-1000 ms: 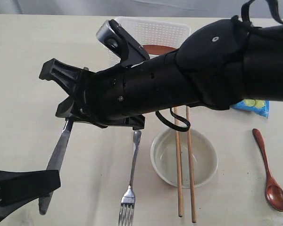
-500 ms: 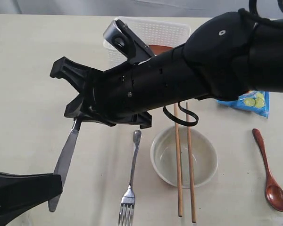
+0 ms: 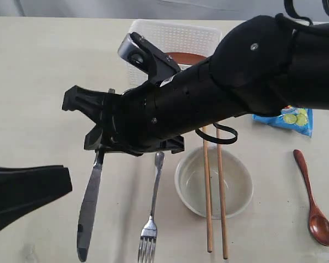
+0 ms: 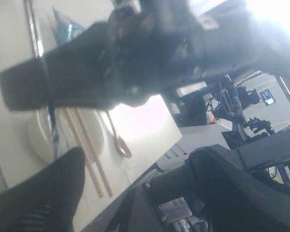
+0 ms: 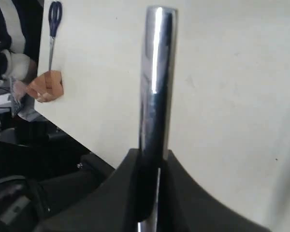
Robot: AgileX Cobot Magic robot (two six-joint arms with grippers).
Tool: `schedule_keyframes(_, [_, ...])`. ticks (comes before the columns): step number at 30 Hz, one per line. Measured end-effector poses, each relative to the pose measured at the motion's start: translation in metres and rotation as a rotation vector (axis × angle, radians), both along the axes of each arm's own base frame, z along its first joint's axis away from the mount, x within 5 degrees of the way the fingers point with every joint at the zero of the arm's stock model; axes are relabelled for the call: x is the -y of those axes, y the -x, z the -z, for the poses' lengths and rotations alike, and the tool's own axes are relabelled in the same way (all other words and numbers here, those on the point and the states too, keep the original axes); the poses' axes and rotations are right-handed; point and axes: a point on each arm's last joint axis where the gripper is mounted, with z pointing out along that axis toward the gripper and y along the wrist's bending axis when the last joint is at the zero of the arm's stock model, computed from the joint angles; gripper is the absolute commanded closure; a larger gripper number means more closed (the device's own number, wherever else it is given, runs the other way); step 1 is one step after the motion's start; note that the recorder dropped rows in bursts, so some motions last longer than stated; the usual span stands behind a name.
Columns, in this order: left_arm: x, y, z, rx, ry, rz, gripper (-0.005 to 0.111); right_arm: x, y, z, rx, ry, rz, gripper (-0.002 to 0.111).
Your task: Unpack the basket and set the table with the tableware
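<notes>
Nearest you, the left gripper (image 4: 137, 154) has its jaws wide and empty. The right gripper (image 5: 152, 169) has its jaws clamped on the knife (image 3: 89, 208), beside the fork (image 3: 151, 216). The bowl (image 3: 238, 189), chopsticks (image 3: 208, 219) and spoon (image 3: 315, 205) lie on the surface (image 3: 33, 66). Farthest, the plate (image 3: 183, 56) remains in the basket (image 3: 175, 34).

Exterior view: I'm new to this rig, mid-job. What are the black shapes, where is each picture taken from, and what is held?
It looks down on the table. The big black shape is the robot's right arm; its pincer is shut on the knife. The black wedge at lower left belongs to the left pincer, open and empty. The other two pictures come from cameras on each wrist. Laid out: fork, bowl with chopsticks across it, spoon, a blue bag. The basket stands behind.
</notes>
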Motion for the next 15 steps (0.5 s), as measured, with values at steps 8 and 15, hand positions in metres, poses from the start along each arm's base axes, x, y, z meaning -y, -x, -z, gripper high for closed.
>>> schedule_keyframes(8, [0.000,-0.007,-0.018,0.065,0.002,-0.045,0.049,-0.004,0.015,0.006,0.025,0.088,-0.058,0.109])
schedule_keyframes(15, [-0.011,-0.005,-0.021,0.139,-0.042,-0.131,0.104,-0.002,0.014,0.007,0.035,0.109,-0.051,0.109])
